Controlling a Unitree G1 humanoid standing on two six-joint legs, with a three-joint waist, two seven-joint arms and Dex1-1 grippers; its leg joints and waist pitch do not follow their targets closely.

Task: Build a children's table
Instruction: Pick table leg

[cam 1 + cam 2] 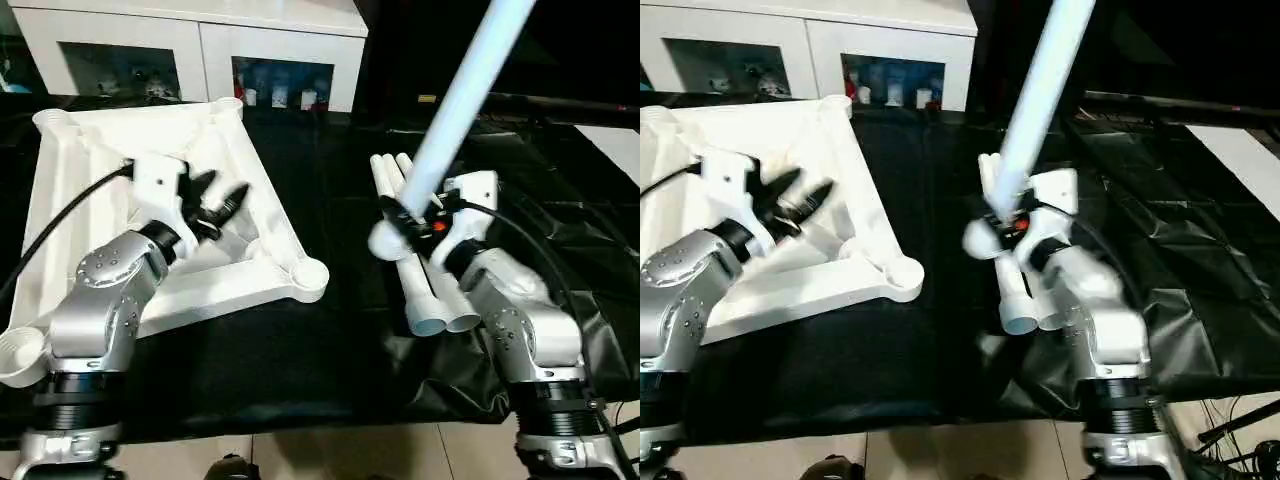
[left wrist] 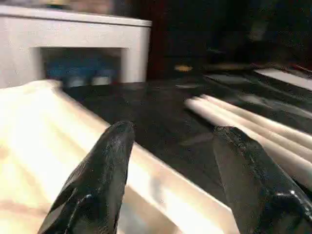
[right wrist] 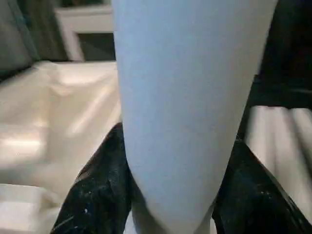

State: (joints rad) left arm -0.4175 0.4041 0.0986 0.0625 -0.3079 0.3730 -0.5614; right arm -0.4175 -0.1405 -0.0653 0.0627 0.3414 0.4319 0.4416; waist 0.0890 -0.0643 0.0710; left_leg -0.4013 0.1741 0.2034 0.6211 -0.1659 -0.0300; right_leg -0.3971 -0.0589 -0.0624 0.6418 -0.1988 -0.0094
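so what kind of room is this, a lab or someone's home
Hard to say; probably an indoor room set up as a test space. A white glass-door cabinet with small items inside stands behind, black sheeting covers the work surface, and pale floor tiles show below.

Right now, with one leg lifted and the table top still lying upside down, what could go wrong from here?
The right gripper holds the raised leg near its bottom end, so the long part above could lever and slip. Swinging it toward the table top might knock the spare legs lying below. The left gripper, fingers open over the top, grips nothing, so the top could shift during insertion.
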